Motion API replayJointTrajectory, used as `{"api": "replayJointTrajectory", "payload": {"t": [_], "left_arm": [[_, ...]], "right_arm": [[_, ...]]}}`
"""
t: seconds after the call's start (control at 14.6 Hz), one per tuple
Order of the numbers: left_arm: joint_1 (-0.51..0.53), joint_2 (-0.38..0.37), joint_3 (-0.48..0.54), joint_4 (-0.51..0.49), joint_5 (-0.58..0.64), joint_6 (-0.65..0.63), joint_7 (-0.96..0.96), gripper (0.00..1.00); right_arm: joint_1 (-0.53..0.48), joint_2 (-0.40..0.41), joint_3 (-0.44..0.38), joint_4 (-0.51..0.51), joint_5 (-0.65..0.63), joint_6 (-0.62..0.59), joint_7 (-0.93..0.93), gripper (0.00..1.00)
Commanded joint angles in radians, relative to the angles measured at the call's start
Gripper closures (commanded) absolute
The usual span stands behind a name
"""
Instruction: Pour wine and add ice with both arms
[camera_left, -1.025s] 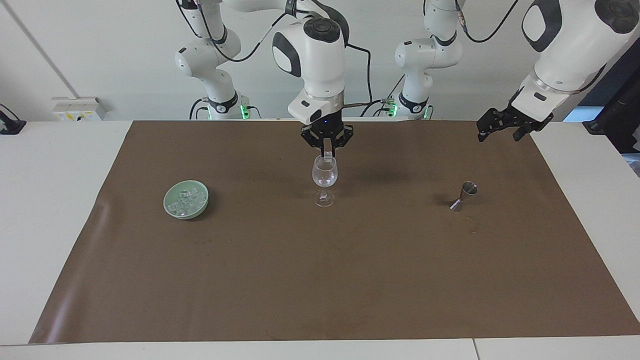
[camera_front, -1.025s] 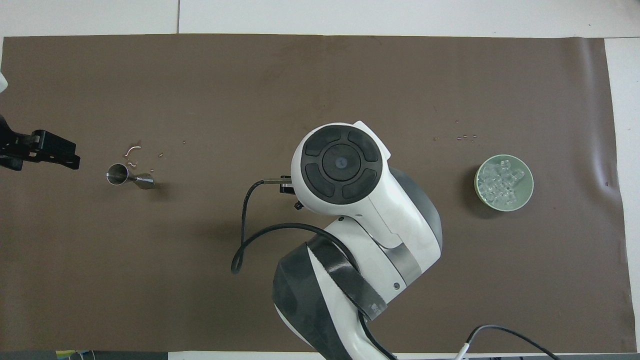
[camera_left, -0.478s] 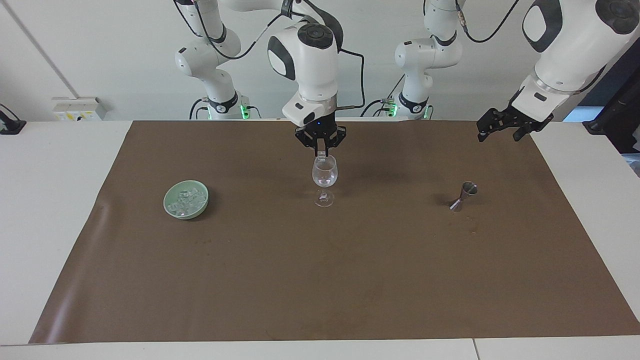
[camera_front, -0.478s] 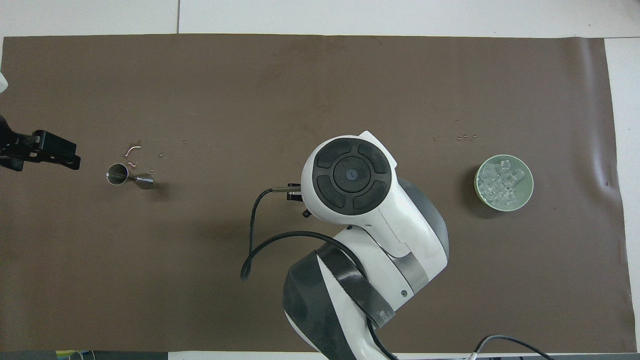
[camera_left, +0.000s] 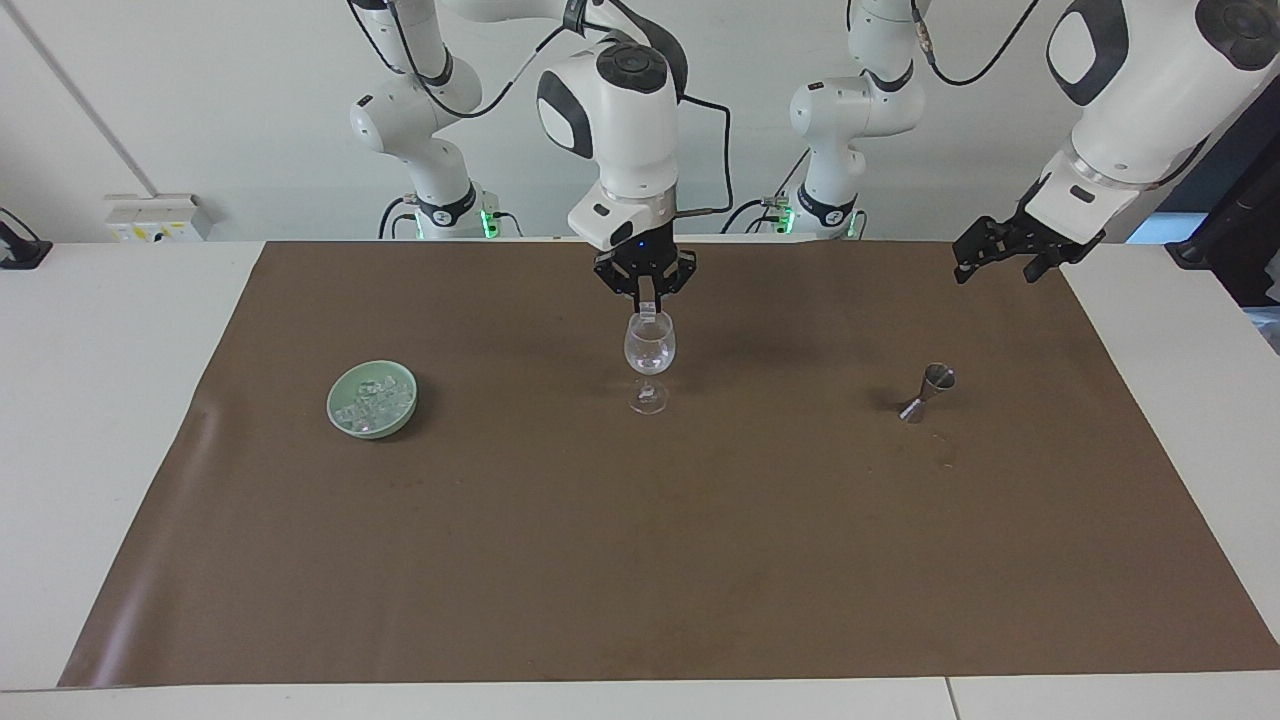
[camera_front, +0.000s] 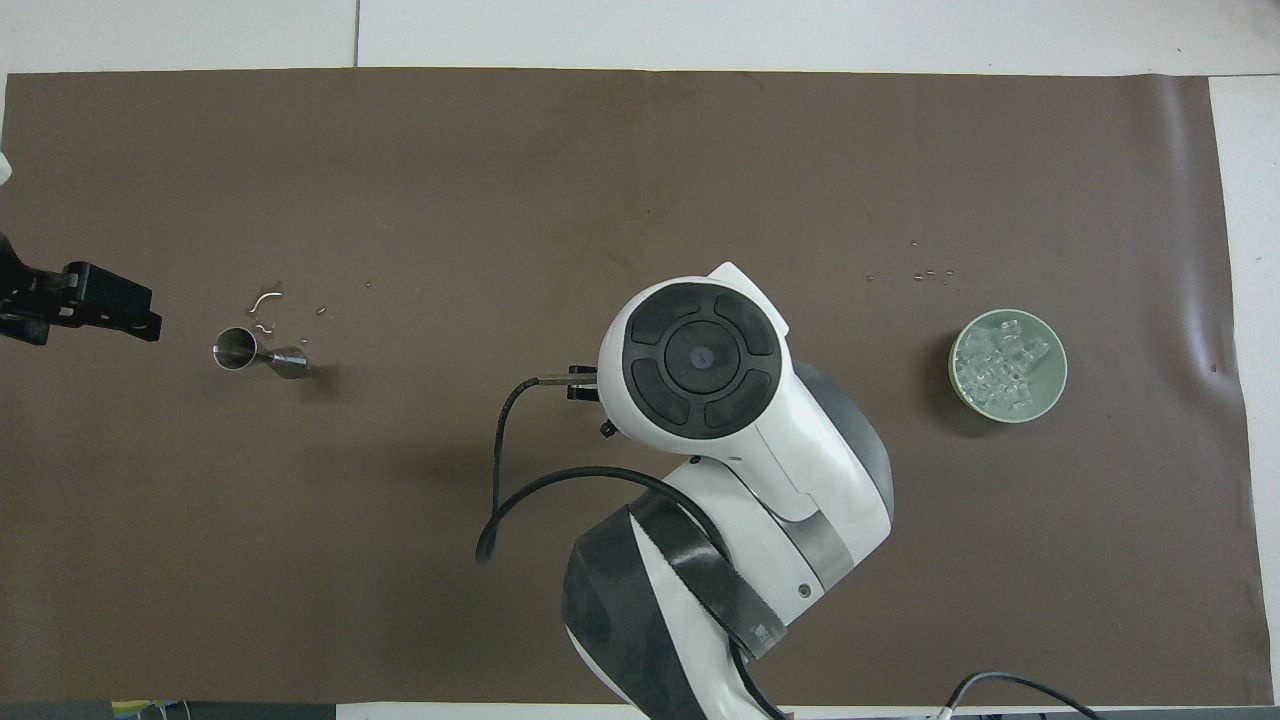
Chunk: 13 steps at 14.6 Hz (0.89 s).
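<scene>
Right gripper (camera_left: 647, 305) is hovering pinched on an ice cube (camera_left: 647, 310) over the glass (camera_left: 650, 345); releasing comes next. Left gripper (camera_left: 1005, 250) is waiting, spread wide.

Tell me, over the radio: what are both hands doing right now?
Right hand shut on an ice cube, over the wine glass. Left hand open, waiting above the table's edge. Remaining ice in the green bowl. Nothing in the way.

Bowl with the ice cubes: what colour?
Pale green bowl, with clear ice in it; it shows best in the overhead view.
</scene>
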Motion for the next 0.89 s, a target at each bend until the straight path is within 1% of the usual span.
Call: {"api": "replayJointTrajectory", "payload": {"t": [0.0, 0.14, 0.21, 0.41, 0.48, 0.68, 0.75, 0.82], "left_arm": [[-0.012, -0.038, 0.017, -0.042, -0.013, 0.018, 0.012, 0.00], [-0.012, -0.038, 0.021, -0.042, -0.010, 0.018, 0.012, 0.00], [-0.014, -0.038, 0.023, -0.042, -0.006, 0.021, 0.012, 0.00], [-0.005, -0.036, 0.023, -0.042, -0.006, 0.035, 0.010, 0.00], [-0.003, -0.034, 0.023, -0.040, -0.006, 0.040, 0.010, 0.00], [0.000, -0.034, 0.023, -0.042, -0.004, 0.057, 0.010, 0.00], [0.000, -0.037, 0.023, -0.054, -0.004, 0.076, 0.012, 0.00], [0.000, -0.038, 0.023, -0.062, -0.003, 0.092, 0.013, 0.00]], "right_arm": [[0.000, -0.020, 0.002, -0.027, -0.006, 0.041, 0.015, 0.79], [0.000, -0.020, 0.002, -0.029, -0.004, 0.051, 0.015, 0.68], [0.000, -0.019, 0.002, -0.029, -0.003, 0.051, 0.015, 0.64], [0.001, -0.019, 0.002, -0.026, -0.004, 0.048, 0.015, 0.63], [0.001, -0.019, 0.002, -0.023, -0.004, 0.042, 0.015, 0.61], [-0.011, -0.009, 0.001, 0.034, -0.010, -0.020, 0.013, 0.61], [-0.019, 0.000, -0.002, 0.063, -0.015, -0.051, 0.012, 0.59], [-0.038, 0.001, -0.005, 0.084, -0.028, -0.068, 0.003, 0.53]]}}
